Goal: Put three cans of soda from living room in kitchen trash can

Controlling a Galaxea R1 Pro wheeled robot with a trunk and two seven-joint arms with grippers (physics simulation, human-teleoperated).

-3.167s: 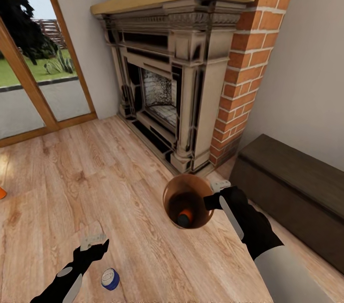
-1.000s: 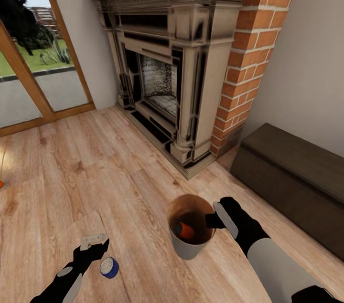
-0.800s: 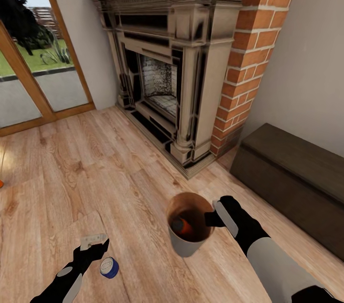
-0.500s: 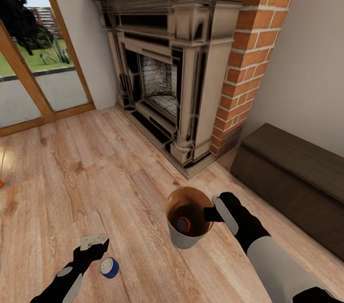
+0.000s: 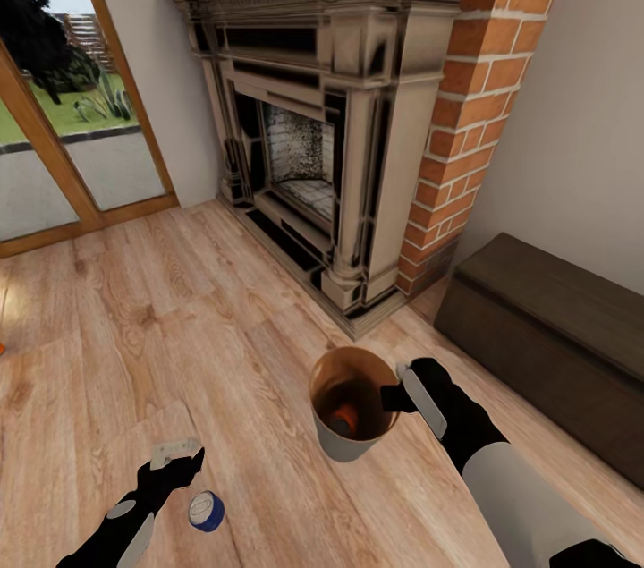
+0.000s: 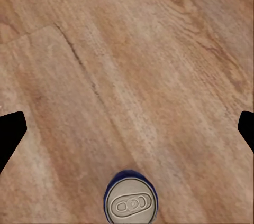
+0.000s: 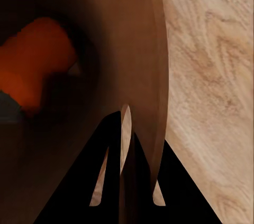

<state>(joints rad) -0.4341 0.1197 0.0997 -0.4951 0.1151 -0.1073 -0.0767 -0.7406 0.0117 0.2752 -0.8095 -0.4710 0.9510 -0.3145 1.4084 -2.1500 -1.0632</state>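
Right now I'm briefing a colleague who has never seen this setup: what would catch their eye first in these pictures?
Probably the dark ornate fireplace set in red brick, straight ahead against the wall. Lower down, the right gripper clamps the rim of the trash can, held tilted above the wood floor with an orange soda can inside. A blue soda can stands upright on the floor beside the open left gripper.
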